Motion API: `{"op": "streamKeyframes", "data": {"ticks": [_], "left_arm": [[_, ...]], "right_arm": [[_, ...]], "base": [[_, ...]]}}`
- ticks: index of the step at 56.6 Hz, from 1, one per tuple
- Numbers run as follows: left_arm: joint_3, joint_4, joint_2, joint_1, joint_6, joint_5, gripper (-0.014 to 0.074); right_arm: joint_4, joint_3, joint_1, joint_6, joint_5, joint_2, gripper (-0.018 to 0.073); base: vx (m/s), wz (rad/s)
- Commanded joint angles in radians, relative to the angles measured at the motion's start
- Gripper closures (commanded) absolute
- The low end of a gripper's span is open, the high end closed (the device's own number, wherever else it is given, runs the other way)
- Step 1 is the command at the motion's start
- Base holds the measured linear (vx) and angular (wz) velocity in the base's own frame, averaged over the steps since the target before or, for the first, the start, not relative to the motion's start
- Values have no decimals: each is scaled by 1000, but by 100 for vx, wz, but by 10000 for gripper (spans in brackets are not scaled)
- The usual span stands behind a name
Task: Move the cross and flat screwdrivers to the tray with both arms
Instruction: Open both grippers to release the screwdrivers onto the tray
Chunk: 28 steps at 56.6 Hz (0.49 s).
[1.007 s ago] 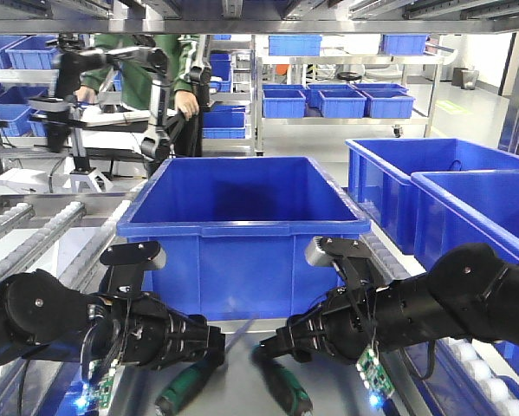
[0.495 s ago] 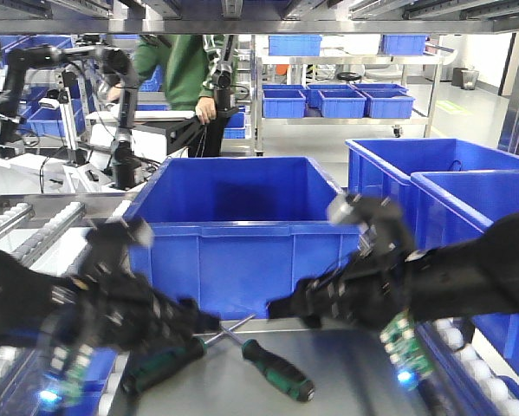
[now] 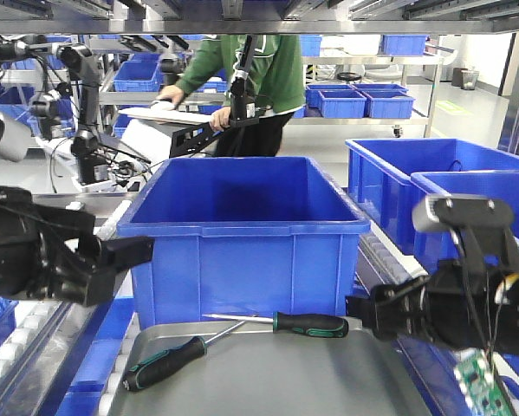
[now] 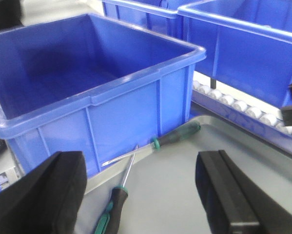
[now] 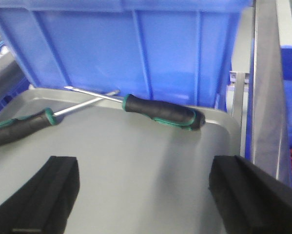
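Front view: both screwdrivers, one (image 3: 168, 362) and the other (image 3: 307, 324), lie in the tray (image 3: 268, 386); I judge the transfer done.
Left wrist: left gripper (image 4: 146, 195) wide open, empty; shafts crossed ahead.
Right wrist: right gripper (image 5: 146, 192) wide open, empty; next I'd retract.

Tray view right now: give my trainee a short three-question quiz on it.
1. True or false: both screwdrivers lie on the tray.
2. The left gripper is: A) open, B) shut on a handle.
3. How do the two steel shafts lie?

Key:
1. True: left screwdriver and right screwdriver rest on it.
2. A; the right gripper is open too.
3. Crossed, close to the blue crate.
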Motion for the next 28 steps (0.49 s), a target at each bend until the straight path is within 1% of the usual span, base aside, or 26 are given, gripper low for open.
{"op": "streamKeyframes", "data": {"ticks": [1, 28], "left_arm": [[-26, -11, -20, -3, -9, -55, 6], [-26, -12, -20, -3, -9, -53, 7]], "right_arm": [[0, -19, -3, 3, -92, -32, -33], [0, -19, -3, -2, -77, -32, -33]], "base": [[0, 0], [0, 0]]}}
